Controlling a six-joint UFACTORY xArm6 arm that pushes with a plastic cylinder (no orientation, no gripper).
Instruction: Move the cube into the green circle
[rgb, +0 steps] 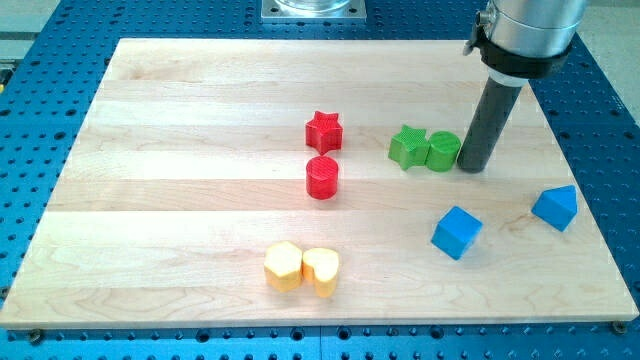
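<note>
Wooden board (200, 150): my tip (472, 168) (rod upright) touching green circle (443, 150).

A single camera looks down at a slant from beyond the wooden board's (200, 120) near edge — the board narrows toward the view's top, so the lens faces the far side, where a metal base plate (313, 9) sits. It stands near enough that the board nearly fills the view — blue perforated table (40, 120) rims it.

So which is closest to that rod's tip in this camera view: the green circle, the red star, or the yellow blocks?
From my tip:
1. Green circle, touching or nearly, on its left.
2. Red star, farther left.
3. Yellow blocks, toward the view's bottom left.
</note>
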